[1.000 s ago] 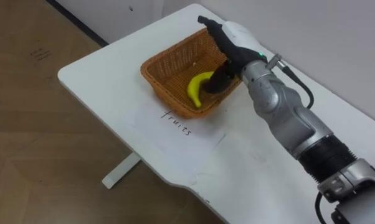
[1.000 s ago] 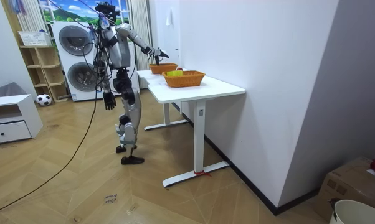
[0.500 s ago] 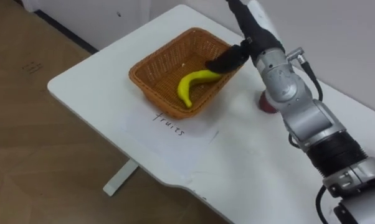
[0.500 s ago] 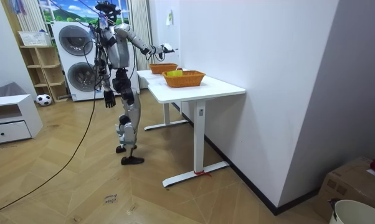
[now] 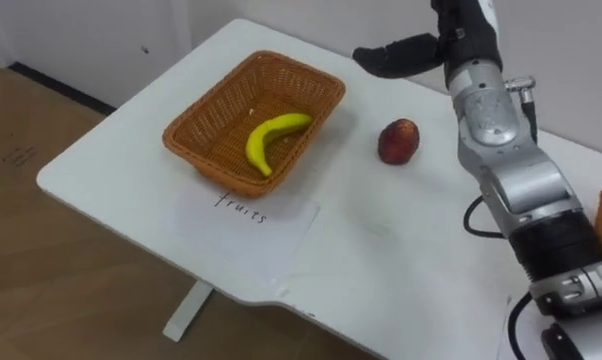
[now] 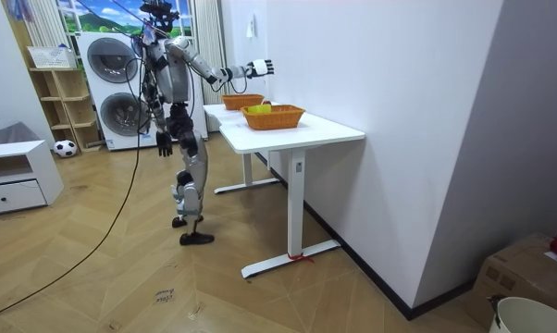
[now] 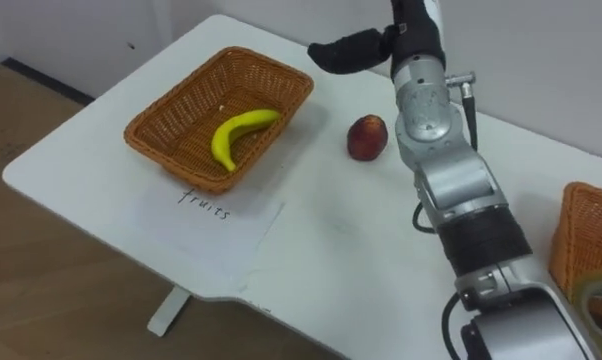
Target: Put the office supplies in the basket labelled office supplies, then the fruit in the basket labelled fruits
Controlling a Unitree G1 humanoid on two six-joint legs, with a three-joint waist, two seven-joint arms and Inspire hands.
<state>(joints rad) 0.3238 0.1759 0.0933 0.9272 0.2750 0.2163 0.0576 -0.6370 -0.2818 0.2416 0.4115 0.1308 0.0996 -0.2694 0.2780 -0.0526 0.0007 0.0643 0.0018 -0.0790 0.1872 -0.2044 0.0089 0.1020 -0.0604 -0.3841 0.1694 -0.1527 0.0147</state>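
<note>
Right hand (image 5: 461, 35) up over the far side of the table (image 5: 381, 270), fingers straight and spread, holding nothing. Banana (image 5: 266, 140) lies in the wicker basket (image 5: 196, 115), with a paper sheet (image 5: 246, 215) just in front; 1 red fruit (image 5: 399, 141) sits on the table near that basket, not touching it. Left hand (image 6: 165, 148) hangs by the thigh; 2nd basket (image 7: 586, 235) at the table's right edge.

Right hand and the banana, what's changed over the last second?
The right hand moved away from the banana, lifted out of the fruit basket and now hangs open above the table. Banana, basket and apple kept their places; the left hand stayed down.
</note>
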